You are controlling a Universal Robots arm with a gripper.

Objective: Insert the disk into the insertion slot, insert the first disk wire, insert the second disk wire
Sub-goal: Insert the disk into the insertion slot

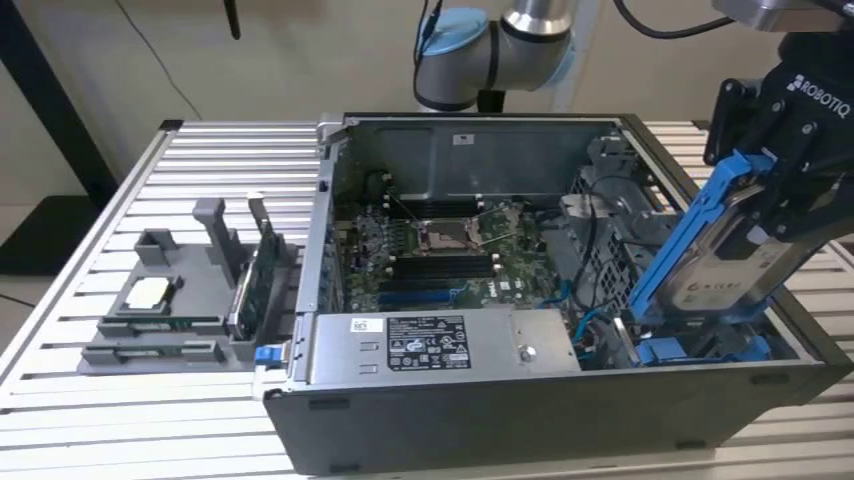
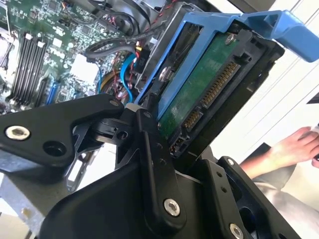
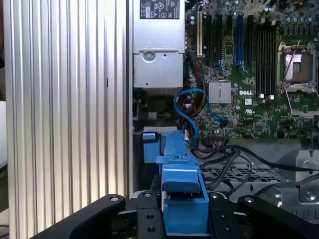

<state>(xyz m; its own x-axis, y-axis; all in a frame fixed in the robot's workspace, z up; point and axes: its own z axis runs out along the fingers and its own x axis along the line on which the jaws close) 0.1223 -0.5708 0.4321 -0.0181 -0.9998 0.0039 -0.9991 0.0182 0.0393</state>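
Clamping the tilted disk, the gripper holds it over the insertion slot.

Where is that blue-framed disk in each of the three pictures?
Exterior view: the disk hangs tilted in the hand, over the case, at the exterior view's right.
Second wrist view: disk close up, green underside showing.
First wrist view: disk edge-on, blue frame nearest the camera.
Shared landmark: the green main board.

Slatted metal table, probably beige wall
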